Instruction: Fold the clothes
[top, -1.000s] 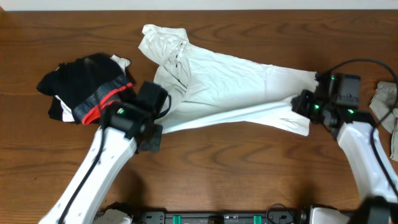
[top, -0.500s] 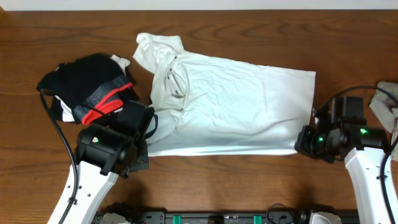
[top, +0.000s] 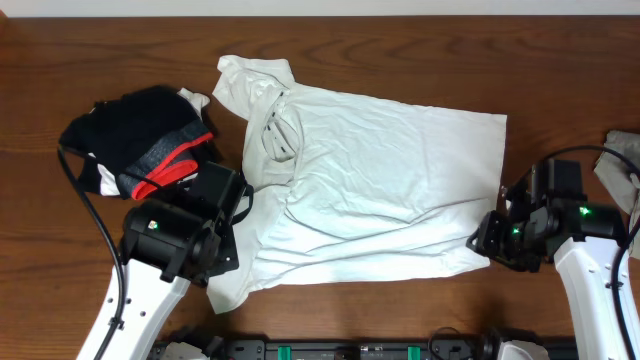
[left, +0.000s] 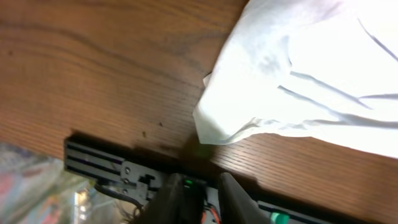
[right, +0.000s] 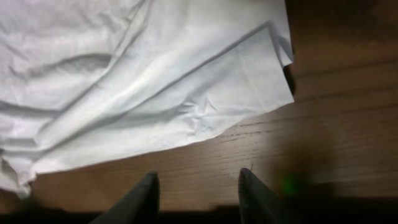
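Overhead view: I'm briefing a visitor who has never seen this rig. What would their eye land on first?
The large white T-shirt, spread rumpled across the middle of the wooden table, stands out first. A dark heap of black garments with a grey-and-red band lies beside its left end. The left gripper and right gripper sit off its two near corners, both open and empty.

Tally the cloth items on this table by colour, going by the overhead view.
White: 1, the T-shirt, spread out
Black with a grey-and-red band: 1, the pile of garments; how many pieces it holds cannot be told
Grey-beige: 1, the small cloth at the right edge
Total: 3
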